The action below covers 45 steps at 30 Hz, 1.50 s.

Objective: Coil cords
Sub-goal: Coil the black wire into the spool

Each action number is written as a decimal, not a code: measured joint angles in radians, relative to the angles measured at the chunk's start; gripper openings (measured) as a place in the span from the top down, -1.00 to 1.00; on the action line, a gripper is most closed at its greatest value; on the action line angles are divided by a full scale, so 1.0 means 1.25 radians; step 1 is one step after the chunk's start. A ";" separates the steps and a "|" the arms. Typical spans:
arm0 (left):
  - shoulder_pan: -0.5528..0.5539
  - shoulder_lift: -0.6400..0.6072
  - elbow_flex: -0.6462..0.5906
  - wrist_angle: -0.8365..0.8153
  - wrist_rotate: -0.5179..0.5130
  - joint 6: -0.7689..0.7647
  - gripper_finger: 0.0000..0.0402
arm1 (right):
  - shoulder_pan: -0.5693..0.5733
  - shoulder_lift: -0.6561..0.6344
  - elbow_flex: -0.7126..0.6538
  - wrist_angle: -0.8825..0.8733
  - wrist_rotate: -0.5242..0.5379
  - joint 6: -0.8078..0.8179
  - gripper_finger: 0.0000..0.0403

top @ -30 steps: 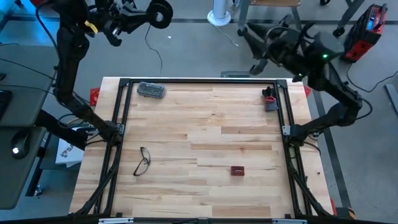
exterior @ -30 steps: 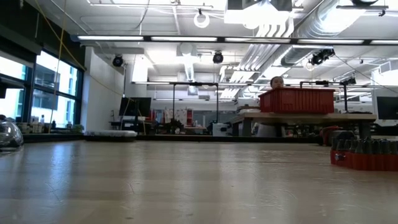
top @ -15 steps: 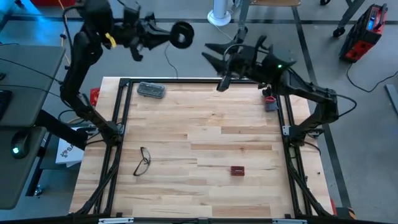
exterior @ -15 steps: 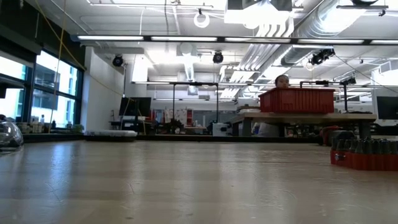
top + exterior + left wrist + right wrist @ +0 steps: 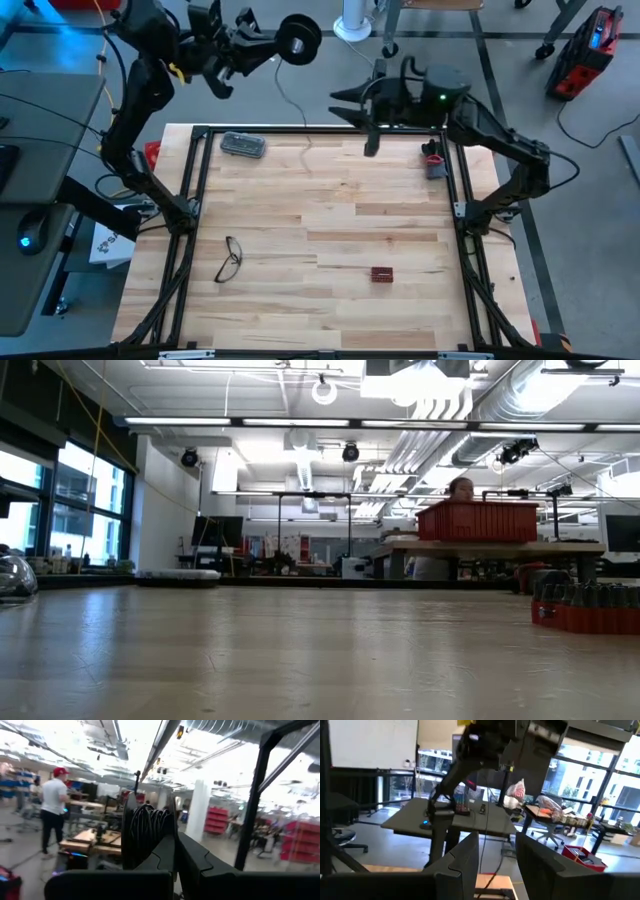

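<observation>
Since a second ago right gripper (image 5: 350, 103) has swung in from the right, fingers parted, empty; high view, left gripper (image 5: 268, 40) clenching reel (image 5: 300, 33) beyond table (image 5: 330, 210), wire (image 5: 290, 100) trailing; left wrist, coils visible; low view, neither.

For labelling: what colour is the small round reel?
Black small round reel, seen best in the high view.

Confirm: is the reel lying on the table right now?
No, the left gripper holds the reel up beyond the table's far edge.
</observation>
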 joint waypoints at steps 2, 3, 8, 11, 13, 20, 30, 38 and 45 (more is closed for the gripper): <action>0.000 -0.003 0.000 -0.001 0.009 -0.026 1.00 | 0.005 -0.002 0.002 -0.001 -0.002 0.000 0.40; 0.000 -0.003 0.000 -0.001 0.010 -0.031 1.00 | 0.009 -0.001 0.002 -0.005 -0.003 0.000 0.40; -0.010 0.005 0.000 0.069 0.002 -0.004 1.00 | 0.013 0.034 0.001 0.038 0.020 -0.002 0.40; -0.016 0.013 0.000 0.133 -0.006 -0.015 1.00 | 0.012 0.061 0.001 0.103 0.046 0.047 0.40; -0.016 0.014 0.000 0.143 -0.002 -0.038 1.00 | 0.010 0.080 0.001 0.127 0.045 0.062 0.40; -0.016 0.014 0.000 0.151 -0.008 -0.054 1.00 | 0.012 0.137 0.001 0.157 0.043 0.092 0.40; -0.016 0.018 0.000 0.158 0.000 -0.047 1.00 | 0.012 0.153 0.001 0.191 0.096 0.084 0.40; -0.016 0.019 0.000 0.163 0.000 -0.046 1.00 | 0.012 0.154 0.001 0.202 0.097 0.083 0.40; -0.016 0.020 0.000 0.162 0.000 -0.046 1.00 | 0.030 0.154 0.001 0.223 0.084 0.068 0.40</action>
